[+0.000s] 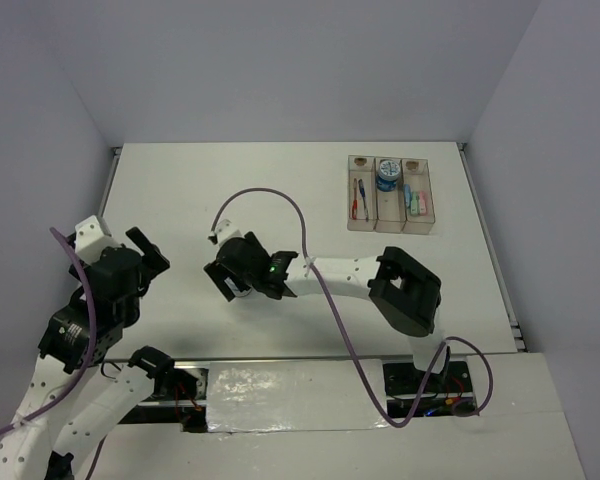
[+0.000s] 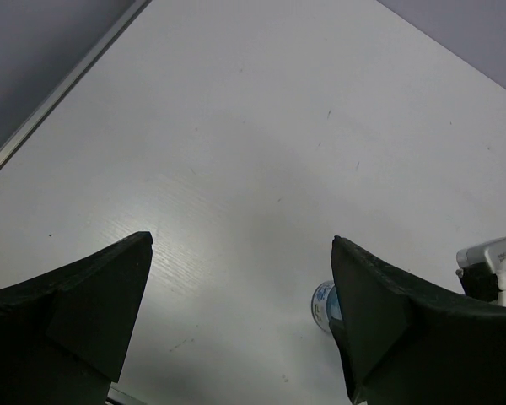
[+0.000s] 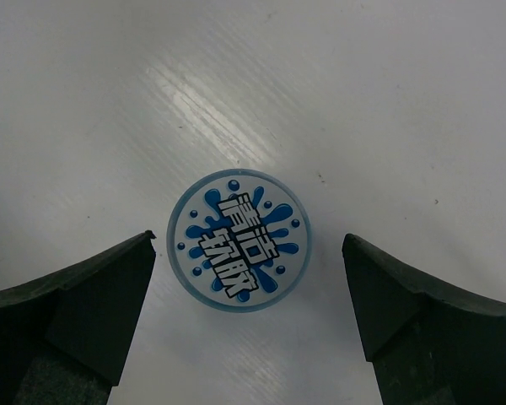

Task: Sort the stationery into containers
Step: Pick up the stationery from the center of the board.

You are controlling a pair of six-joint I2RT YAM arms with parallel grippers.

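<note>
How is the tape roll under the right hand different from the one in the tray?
The loose roll lies flat on the table; the sorted roll sits in the middle compartment of the tray. The open right hand brackets the loose roll; no hand is near the sorted roll. Both are round, blue and white.

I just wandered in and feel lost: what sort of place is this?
Probably a robotics test bench, not an office: a white table boxed in by blank grey wall panels, two black-and-white robot arms bolted at its edge, and a clear plastic three-compartment tray.
</note>
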